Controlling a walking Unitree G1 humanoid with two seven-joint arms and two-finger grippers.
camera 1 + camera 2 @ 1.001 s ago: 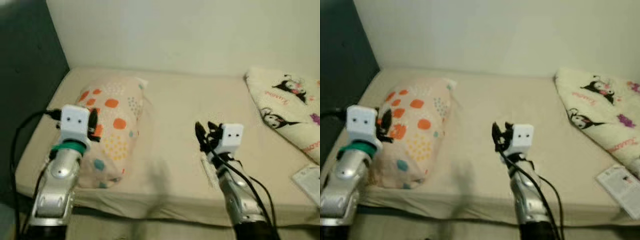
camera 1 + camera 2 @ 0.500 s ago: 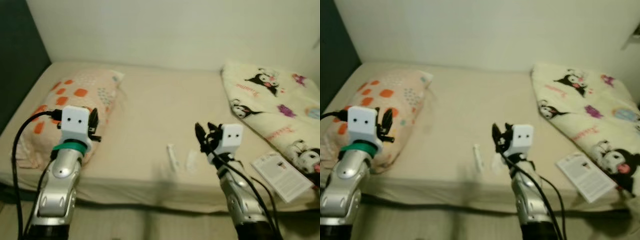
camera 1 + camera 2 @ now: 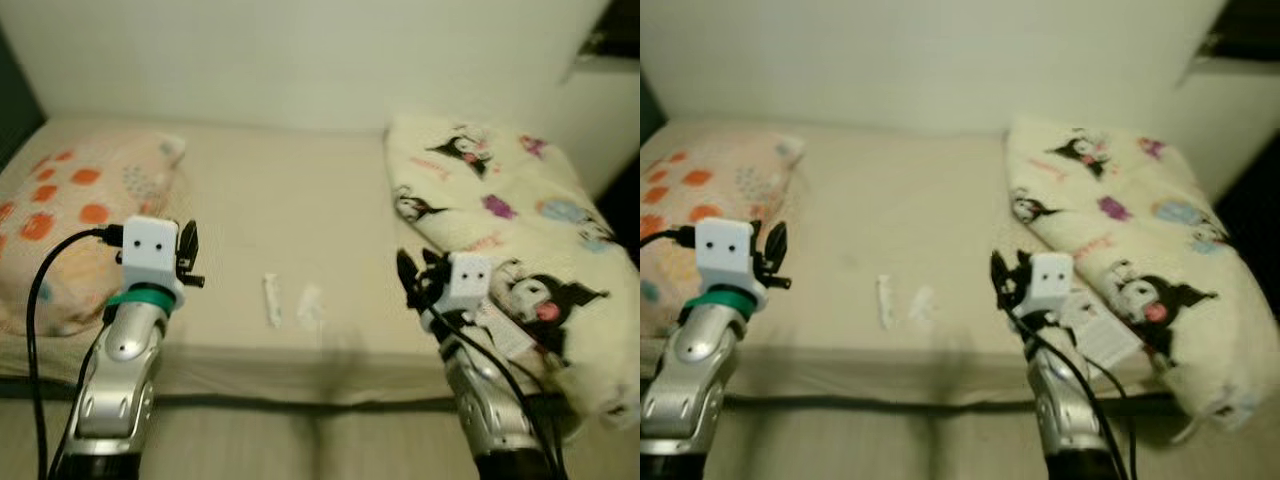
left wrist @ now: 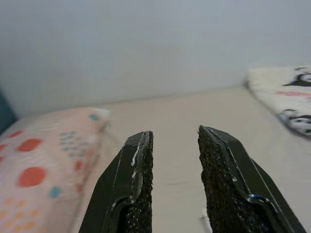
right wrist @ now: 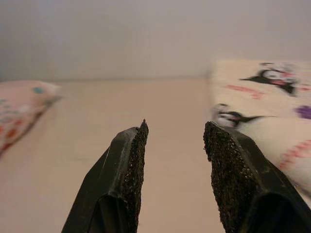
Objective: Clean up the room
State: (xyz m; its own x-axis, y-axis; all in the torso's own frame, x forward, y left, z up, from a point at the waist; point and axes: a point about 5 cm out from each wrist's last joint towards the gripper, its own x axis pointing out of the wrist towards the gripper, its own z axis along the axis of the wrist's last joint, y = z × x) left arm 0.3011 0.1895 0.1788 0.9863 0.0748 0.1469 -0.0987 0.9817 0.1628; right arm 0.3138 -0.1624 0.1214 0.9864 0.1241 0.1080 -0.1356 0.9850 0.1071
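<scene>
A beige bed [image 3: 290, 190] lies before me. Two small white scraps [image 3: 271, 298] [image 3: 311, 303] rest on the sheet near its front edge, between my arms. A pillow with orange dots [image 3: 70, 220] sits at the left, and a white blanket printed with cartoon figures [image 3: 500, 210] is heaped at the right. My left gripper [image 3: 188, 262] [image 4: 175, 133] hovers over the sheet beside the pillow, open and empty. My right gripper [image 3: 410, 282] [image 5: 176, 127] is held up by the blanket's near edge, open and empty. A white leaflet [image 3: 1102, 338] lies just behind the right wrist.
A pale wall [image 3: 300, 60] runs behind the bed. A dark opening [image 3: 615, 40] shows at the upper right. The bed's front edge [image 3: 300, 365] crosses just ahead of my arms, with the blanket hanging over it at the right.
The camera has swung to the right: the pillow slid to the left edge and the blanket and white scraps came further into view. Both arms hold the same pose, fingers unchanged.
</scene>
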